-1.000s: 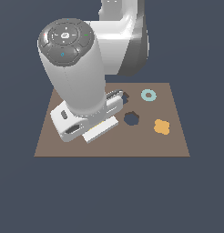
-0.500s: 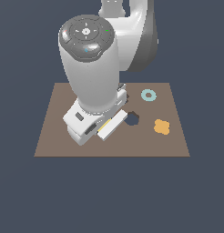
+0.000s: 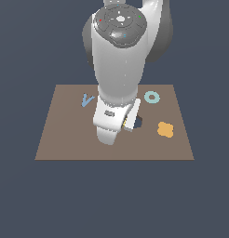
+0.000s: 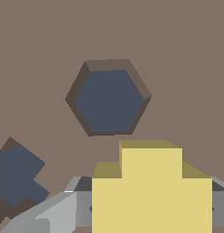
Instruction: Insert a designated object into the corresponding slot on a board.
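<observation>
My grip: my gripper (image 4: 150,214) clamps one yellow piece (image 4: 151,191), held above the board (image 3: 65,139).
Cutouts: two, one hexagonal hole (image 4: 109,98), one cross-shaped slot (image 4: 16,175).
Coloured shapes: three.

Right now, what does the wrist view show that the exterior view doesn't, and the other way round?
Only the wrist view shows the pale-yellow piece clearly between the grey fingers, a whole hexagonal cutout, and part of the cross-shaped slot. Only the exterior view shows the blue V shape, teal ring, orange clover piece and the arm. Both show the brown board.
</observation>
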`<state>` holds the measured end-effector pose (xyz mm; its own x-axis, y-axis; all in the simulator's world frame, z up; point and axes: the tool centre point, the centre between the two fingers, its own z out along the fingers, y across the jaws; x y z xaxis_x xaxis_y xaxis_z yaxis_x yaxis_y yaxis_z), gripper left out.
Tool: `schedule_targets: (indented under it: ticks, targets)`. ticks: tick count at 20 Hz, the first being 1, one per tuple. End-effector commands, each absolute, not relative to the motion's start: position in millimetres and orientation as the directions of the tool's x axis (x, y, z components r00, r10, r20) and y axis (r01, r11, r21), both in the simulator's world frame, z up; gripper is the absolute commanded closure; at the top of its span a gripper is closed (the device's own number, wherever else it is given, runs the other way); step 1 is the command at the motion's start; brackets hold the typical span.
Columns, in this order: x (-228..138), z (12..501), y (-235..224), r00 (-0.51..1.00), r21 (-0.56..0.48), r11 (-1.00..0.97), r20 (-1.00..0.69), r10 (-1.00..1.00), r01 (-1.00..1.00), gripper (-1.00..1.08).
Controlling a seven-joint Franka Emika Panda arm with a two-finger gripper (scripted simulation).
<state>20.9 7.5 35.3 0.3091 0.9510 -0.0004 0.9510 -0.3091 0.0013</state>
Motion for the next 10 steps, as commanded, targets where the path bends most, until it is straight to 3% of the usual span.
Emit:
schedule_targets:
  ticks: [1,10]
  targets:
    - [11,36,17,0.186,0.002,-0.186,-0.001,0.983,0.983,1.08]
    - [-30,39,37,-0.224,0.001,0.224,-0.001,0.974,0.974,1.08]
